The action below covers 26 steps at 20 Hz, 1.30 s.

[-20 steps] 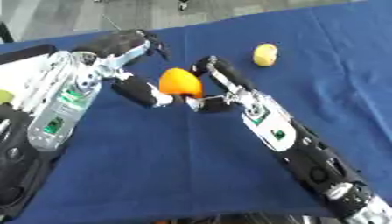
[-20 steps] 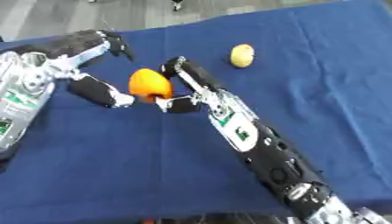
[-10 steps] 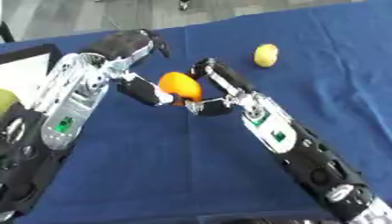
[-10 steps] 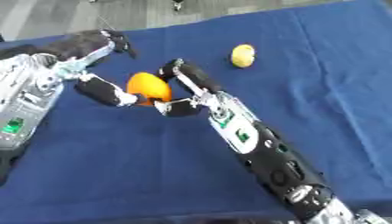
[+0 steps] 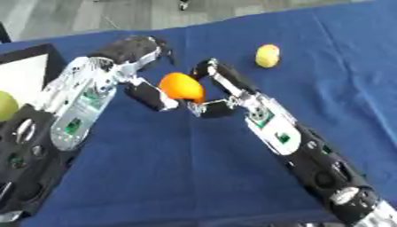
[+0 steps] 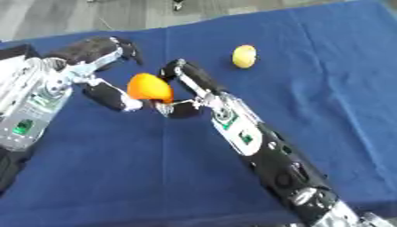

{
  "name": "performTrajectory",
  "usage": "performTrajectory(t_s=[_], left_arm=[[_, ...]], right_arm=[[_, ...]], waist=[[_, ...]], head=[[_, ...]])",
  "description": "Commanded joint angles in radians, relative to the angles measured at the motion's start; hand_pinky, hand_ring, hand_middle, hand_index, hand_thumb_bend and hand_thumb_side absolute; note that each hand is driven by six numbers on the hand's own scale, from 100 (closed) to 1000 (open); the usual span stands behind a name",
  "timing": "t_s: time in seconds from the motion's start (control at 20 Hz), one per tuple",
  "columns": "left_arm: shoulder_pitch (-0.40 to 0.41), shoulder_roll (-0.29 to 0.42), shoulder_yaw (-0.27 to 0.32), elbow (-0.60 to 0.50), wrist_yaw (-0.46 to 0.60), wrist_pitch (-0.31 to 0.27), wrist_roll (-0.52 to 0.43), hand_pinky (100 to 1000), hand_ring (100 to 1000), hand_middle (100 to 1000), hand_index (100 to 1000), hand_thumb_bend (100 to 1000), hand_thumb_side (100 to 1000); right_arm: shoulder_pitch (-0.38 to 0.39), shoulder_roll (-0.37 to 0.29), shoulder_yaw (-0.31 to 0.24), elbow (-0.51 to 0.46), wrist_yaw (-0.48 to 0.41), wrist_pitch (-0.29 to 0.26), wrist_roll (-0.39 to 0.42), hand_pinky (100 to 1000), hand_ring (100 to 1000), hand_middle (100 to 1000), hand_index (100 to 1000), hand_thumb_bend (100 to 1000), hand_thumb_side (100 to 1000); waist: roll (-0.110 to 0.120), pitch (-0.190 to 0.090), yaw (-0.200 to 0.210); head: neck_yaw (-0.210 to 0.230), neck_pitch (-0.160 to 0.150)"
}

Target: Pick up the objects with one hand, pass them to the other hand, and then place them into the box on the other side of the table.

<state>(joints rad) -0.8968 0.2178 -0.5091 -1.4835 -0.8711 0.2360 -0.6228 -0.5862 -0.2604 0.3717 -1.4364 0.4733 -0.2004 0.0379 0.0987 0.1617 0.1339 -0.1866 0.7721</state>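
The round orange fruit [image 5: 180,86] sits between the curled fingers of the left hand [image 5: 143,66] and the right hand [image 5: 213,88]; only the right grasps it (long axis unclear). Only the left eye view shows a green round fruit [image 5: 6,105].

An orange [image 5: 180,86] sits between the left hand [image 5: 143,71] at nine o'clock and the right hand [image 5: 213,91] at three; a lemon [image 5: 267,55] lies on the counter [image 5: 170,168] toward two o'clock.

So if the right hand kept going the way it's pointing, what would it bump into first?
Probably the orange, already right against the right hand; beyond it waits the left hand. Depth is unclear.
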Motion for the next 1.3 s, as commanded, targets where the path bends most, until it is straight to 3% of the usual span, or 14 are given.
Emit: performTrajectory(t_s=[0.05,0.65,1.05,1.3], left_arm=[[-0.022,0.005,0.004,-0.002,-0.009,-0.009,0.005,780,807,807,785,558,350],[-0.021,-0.011,0.008,0.058,-0.041,-0.026,0.065,773,798,799,781,503,325],[-0.017,-0.018,0.009,0.075,0.009,-0.021,0.128,754,780,770,747,395,350],[-0.014,-0.019,0.008,0.076,0.063,-0.021,0.153,732,757,733,681,289,375]], right_arm=[[-0.021,0.000,-0.001,-0.026,-0.004,-0.014,-0.008,715,604,402,523,100,100],[-0.019,0.004,0.001,-0.011,-0.041,-0.065,-0.004,712,606,408,523,100,100],[-0.018,0.006,0.004,0.000,-0.054,-0.075,0.006,711,607,409,522,100,100],[-0.019,0.005,0.006,0.003,-0.053,-0.074,0.010,711,607,409,522,100,100]], waist=[[-0.004,-0.012,-0.002],[-0.003,-0.013,-0.008],[-0.004,-0.012,-0.009],[-0.004,-0.011,-0.010]], head=[[0.001,-0.002],[0.009,-0.002],[0.013,-0.002],[0.013,-0.002]])
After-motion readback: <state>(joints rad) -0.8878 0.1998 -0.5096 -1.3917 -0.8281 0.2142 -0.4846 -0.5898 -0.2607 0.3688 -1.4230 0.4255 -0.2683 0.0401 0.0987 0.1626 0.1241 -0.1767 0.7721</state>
